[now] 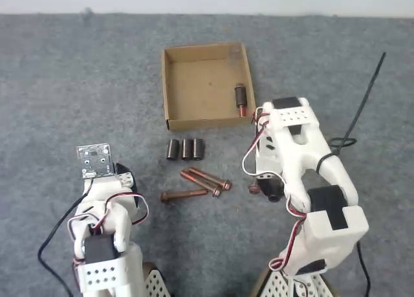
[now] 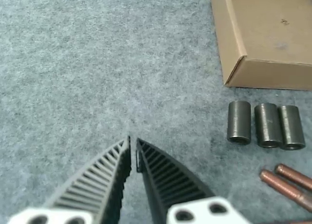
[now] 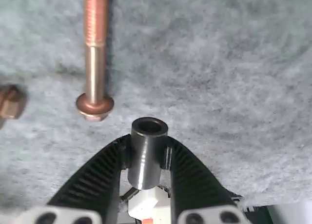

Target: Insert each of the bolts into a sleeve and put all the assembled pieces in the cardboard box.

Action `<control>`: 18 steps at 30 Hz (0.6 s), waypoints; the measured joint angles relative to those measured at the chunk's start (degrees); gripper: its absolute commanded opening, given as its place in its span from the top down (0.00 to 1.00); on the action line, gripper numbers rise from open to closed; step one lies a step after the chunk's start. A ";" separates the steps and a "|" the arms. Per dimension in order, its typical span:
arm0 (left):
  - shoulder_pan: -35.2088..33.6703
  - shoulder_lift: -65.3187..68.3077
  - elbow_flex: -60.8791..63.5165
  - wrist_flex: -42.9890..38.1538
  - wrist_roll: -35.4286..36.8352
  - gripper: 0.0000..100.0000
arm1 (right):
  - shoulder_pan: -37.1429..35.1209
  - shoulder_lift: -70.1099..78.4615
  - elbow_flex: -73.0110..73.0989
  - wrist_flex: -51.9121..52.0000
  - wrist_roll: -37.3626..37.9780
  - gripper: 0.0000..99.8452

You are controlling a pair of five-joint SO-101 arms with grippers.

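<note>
One finished piece lies in the cardboard box, so most of the job looks still to do. The right tool is clamped on a sleeve, and a bolt lies just ahead of it, head nearest the sleeve's open end. The left tool is nearly closed and empty. Three spare sleeves stand in a row ahead of it and off to one side on the surface.

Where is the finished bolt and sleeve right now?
In the high view, the assembled piece lies inside the cardboard box, against its right wall near the corner closest to the arms, beyond the three loose sleeves.
</note>
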 measured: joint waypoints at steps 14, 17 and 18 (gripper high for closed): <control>0.00 0.00 0.00 0.00 0.00 0.99 | 0.18 -14.77 13.36 -7.47 0.09 0.99; 0.00 0.00 0.00 0.00 0.00 0.99 | 0.53 -18.20 17.14 -9.93 0.09 0.99; 0.00 0.00 0.00 0.00 0.00 0.99 | 0.97 -19.08 17.85 -10.37 0.09 0.99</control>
